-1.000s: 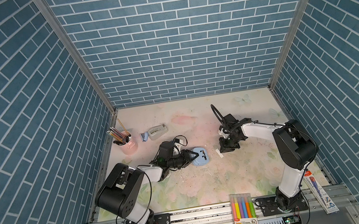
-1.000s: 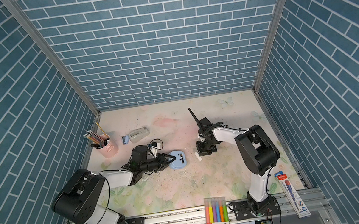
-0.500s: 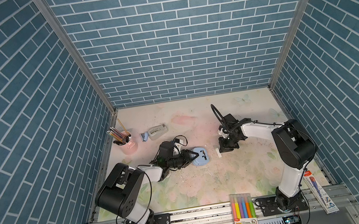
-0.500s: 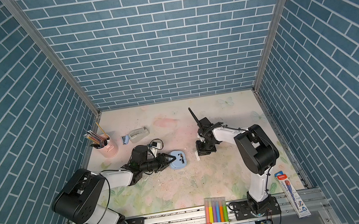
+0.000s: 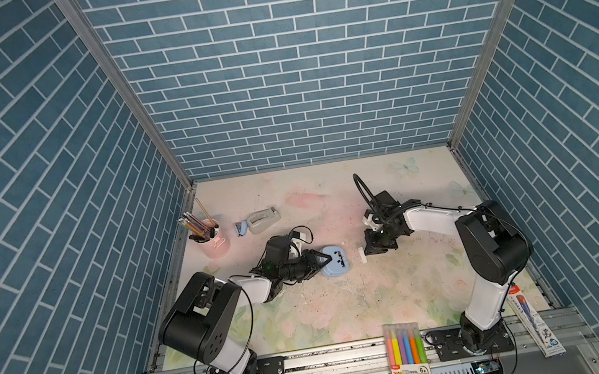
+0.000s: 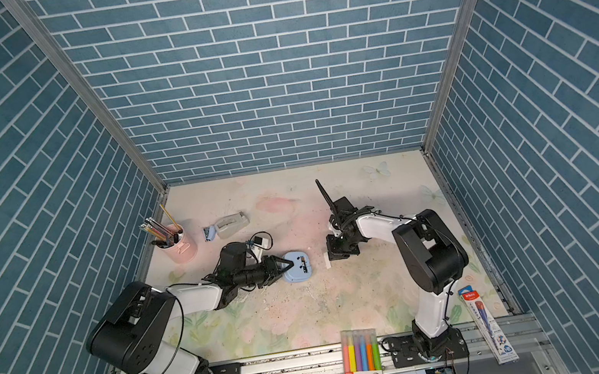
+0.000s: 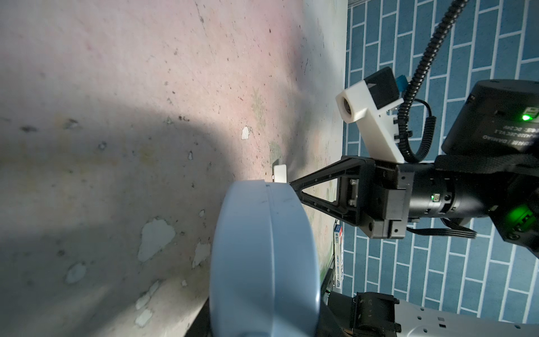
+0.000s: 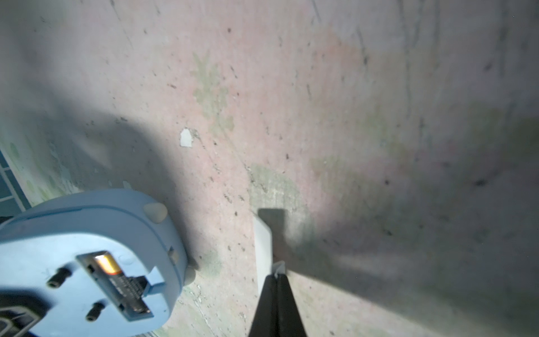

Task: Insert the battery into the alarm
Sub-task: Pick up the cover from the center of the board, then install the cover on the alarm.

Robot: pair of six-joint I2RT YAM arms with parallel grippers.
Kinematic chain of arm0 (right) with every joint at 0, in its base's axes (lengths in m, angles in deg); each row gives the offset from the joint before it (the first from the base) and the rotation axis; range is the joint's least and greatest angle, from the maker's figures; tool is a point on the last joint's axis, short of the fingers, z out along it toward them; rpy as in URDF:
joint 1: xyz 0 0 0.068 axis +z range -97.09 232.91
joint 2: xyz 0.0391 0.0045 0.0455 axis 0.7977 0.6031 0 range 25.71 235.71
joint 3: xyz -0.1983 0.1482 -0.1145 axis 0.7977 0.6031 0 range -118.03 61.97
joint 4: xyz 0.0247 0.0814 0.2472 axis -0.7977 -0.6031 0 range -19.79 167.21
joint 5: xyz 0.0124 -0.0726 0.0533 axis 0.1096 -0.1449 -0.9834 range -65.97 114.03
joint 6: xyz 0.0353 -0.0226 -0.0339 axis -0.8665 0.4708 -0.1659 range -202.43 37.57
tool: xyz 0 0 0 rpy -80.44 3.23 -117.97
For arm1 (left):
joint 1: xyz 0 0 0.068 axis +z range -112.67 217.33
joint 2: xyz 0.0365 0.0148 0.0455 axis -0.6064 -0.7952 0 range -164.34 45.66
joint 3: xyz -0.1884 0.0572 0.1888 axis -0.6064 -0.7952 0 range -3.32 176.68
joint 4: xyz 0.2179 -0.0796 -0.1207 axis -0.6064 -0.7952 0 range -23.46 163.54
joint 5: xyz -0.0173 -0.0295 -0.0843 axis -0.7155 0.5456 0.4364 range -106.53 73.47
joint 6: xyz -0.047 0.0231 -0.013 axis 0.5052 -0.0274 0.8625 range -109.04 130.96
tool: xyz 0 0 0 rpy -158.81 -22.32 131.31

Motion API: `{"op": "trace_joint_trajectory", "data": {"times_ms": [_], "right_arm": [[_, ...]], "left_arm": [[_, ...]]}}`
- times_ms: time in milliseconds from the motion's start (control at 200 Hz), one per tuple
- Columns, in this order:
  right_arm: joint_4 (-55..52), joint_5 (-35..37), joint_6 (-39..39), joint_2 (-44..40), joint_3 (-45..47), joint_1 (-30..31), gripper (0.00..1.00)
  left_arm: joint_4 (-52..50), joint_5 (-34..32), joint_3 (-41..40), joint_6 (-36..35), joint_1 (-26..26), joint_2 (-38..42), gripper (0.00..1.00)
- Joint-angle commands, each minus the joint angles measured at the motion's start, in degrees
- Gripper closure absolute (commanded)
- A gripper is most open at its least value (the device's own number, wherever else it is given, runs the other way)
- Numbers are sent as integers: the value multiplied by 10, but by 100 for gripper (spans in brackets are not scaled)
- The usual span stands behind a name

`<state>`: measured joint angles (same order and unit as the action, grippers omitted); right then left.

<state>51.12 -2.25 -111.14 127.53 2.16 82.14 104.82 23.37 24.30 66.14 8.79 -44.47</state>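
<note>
- Light-blue rounded-square plastic alarm (image 5: 335, 262) (image 6: 298, 268): is held tilted, dial-down, near the middle of the table (image 5: 386, 295), whose pale floral mat is scuffed and chipped to white patches. Its smooth blue back faces up and carries two dark knobs (image 8: 58, 277).
- Rectangular recess (image 8: 83, 260) in that back: holds the slim black cylindrical battery (image 8: 122, 282), gold band at one end, lying lengthwise. Only the right wrist view shows this; both top views give merely a dark slot.
- Left hand (image 5: 328, 259) (image 6: 292, 264): closed on the alarm's rim on the side toward the table's left edge. One dark finger (image 8: 13, 319) rests on the blue back; its partner is hidden. The left wrist view shows the alarm edge-on, with the seam between its two shells.
- Right hand (image 5: 368, 253) (image 6: 334, 258) (image 7: 290, 183) (image 8: 275, 274): fingers pressed fully together, tips down at the table, touching one end of a small thin white rectangular plate (image 5: 361, 256) (image 6: 327, 261) (image 7: 280, 173) (image 8: 262, 248) just beside the alarm, toward the right edge. Whether the plate is pinched cannot be told.
- Pink cylindrical cup (image 5: 216, 246) (image 6: 184, 252) near the far left corner: holds a sheaf of pencils (image 5: 194, 223) leaning outward. A grey plastic tape dispenser (image 5: 263, 220) lies beside it.
- Clear flat pack of coloured highlighter pens (image 5: 406, 349) (image 6: 360, 355): rests on the metal rail (image 5: 315, 358) along the front edge.
</note>
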Motion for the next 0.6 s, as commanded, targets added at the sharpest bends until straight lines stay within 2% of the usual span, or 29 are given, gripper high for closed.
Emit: {"op": "trace_joint_trajectory", "data": {"times_ms": [0,345,485,595], "right_arm": [[47,-35,-41,-52,23,-2,100],[240,-110,-155,-116,113,1,100],[251,-117,-154,-104,103,8,100],[239,-119,-141,-88,90,16,100]], "left_arm": [[-46,-7,5,-20,-5,-12,100],[-45,13,9,-22,2,-29,100],[-39,20,13,-19,3,-42,100],[-71,17,24,-32,4,-44,100]]}}
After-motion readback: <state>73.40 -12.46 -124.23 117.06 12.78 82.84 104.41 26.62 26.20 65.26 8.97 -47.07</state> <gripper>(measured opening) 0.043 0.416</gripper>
